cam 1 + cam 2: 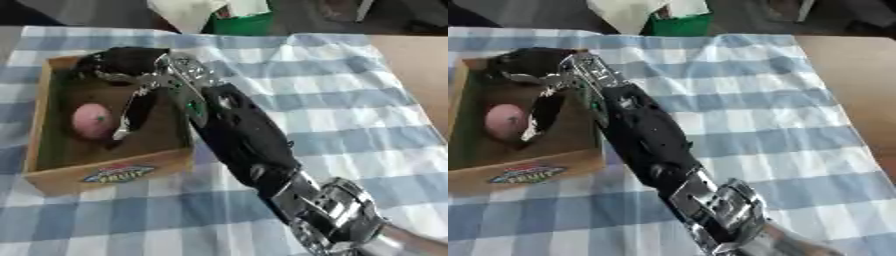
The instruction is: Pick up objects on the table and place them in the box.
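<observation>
Place step looks done: pink fruit (92,120) sits inside the cardboard box (109,175), your right robot hand (131,107) over it, fingers straight, holding nothing — lift clear of the box.

You get even, soft daylight; the checked tablecloth (350,100) reads bright toward 3 o'clock. Your right arm's silver joints (337,210) catch glare at 5 o'clock. The cardboard box (52,177) interior sits in dim shadow at 9 o'clock. Everything looks slightly soft and blurred, especially the far edge at 12 o'clock.
</observation>
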